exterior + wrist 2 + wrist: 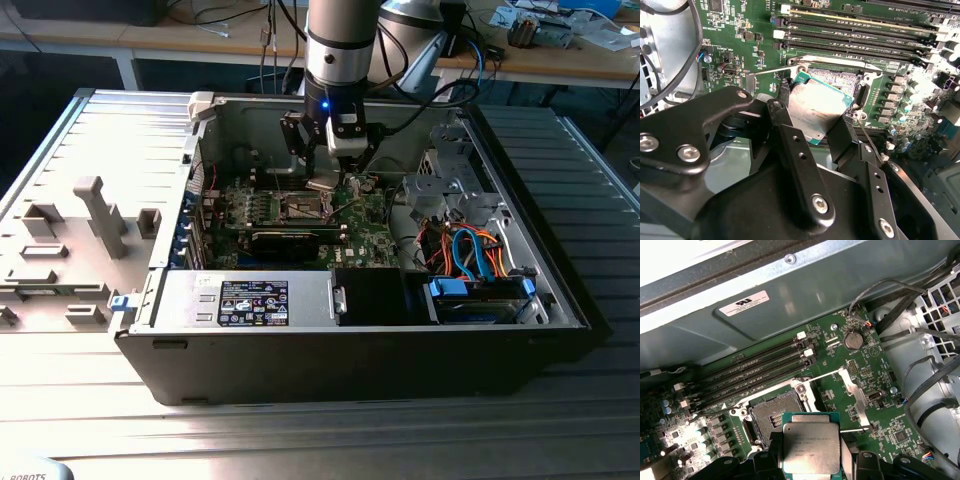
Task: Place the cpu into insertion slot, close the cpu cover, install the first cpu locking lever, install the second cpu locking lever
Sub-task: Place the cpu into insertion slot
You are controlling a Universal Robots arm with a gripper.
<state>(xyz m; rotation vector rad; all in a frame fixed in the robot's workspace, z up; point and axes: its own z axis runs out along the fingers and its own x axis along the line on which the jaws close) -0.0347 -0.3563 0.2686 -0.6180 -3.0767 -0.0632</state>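
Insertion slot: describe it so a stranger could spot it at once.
Inside the open computer case, look at the green board. Beside the row of long black memory slots sits the insertion slot. It alone is a square dark socket with a silver rim, empty, with the gripper holding the cpu close by.

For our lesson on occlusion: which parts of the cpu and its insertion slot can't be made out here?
Second wrist view: the cpu covers part of the insertion slot.
First wrist view: the fingers cover the cpu's side edges.
Exterior view: the gripper hides the cpu's far edge.
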